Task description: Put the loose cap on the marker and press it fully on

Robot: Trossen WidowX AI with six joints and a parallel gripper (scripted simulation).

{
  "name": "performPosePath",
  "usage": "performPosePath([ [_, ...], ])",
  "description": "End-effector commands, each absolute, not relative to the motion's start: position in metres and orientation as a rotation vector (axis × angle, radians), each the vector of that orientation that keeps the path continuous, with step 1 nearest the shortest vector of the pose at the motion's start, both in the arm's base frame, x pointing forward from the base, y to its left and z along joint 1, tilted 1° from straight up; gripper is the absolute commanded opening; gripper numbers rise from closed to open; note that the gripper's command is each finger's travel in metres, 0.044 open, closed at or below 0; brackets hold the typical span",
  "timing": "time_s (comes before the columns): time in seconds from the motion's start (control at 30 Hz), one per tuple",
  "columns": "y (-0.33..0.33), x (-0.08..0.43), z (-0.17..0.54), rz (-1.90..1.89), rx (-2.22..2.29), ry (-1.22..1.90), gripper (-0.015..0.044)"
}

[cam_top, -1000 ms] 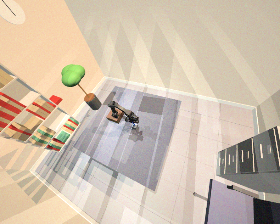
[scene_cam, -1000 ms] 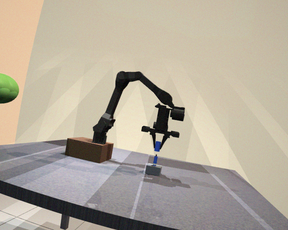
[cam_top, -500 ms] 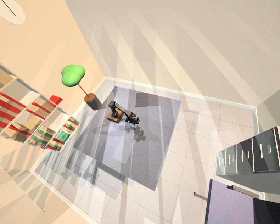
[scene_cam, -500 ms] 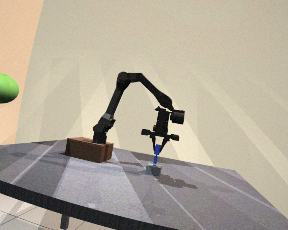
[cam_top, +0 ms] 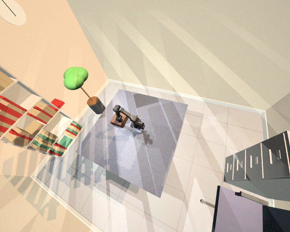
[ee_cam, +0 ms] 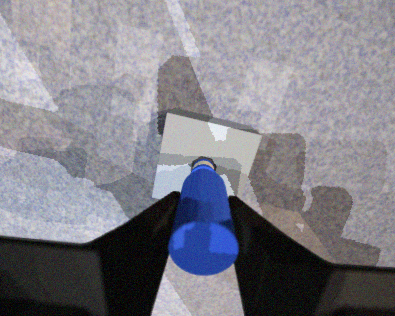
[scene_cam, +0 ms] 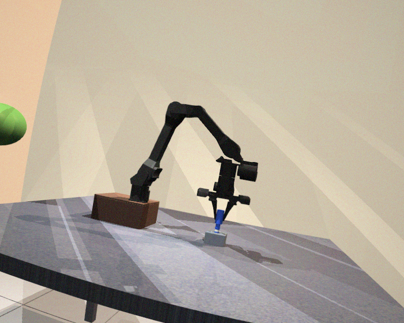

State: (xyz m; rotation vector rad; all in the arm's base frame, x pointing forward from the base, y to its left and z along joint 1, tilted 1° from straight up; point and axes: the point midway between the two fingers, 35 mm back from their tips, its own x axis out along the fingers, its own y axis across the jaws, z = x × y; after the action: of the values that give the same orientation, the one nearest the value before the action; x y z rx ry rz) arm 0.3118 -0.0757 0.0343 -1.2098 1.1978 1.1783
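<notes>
We see the blue cap (ee_cam: pixel 203 225) clamped between the two black fingers of the claw (scene_cam: pixel 222 212), which points straight down and is clenched on the cap's sides. In the side view the cap (scene_cam: pixel 219 216) sits tilted a little, its lower end meeting the top of the marker (scene_cam: pixel 216 228), which stands upright in the grey holder block (scene_cam: pixel 215 238). From the wrist view the cap's far end covers most of the marker (ee_cam: pixel 203 163); only a small dark ring of it shows past the cap's rim, over the pale top of the block (ee_cam: pixel 207 145). Whether the cap is seated fully down on the marker we cannot tell.

The block rests on the grey speckled table (scene_cam: pixel 91 250), striped with light and shadow. The arm (scene_cam: pixel 195 118) arches up from a brown base box (scene_cam: pixel 124 209) on the table, well apart from the block, and bends down to the claw.

Further out, the top view shows a potted green plant (cam_top: pixel 75 78), shelves (cam_top: pixel 20 117) with red and green striped boxes, a round wall clock (cam_top: pixel 10 11), and a grey cabinet (cam_top: pixel 260 159). We find no readable writing, brand or label on any of these.
</notes>
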Motion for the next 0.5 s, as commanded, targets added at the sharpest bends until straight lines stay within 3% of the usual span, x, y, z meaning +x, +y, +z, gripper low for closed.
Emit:
performPosePath([
  [0.0, -0.0754, 0.3118, 0.0273, 1.180, -1.213, 1.194, 0.0000],
  [0.47, -0.0752, 0.3114, 0.0185, 1.180, -1.213, 1.194, 0.0000],
])
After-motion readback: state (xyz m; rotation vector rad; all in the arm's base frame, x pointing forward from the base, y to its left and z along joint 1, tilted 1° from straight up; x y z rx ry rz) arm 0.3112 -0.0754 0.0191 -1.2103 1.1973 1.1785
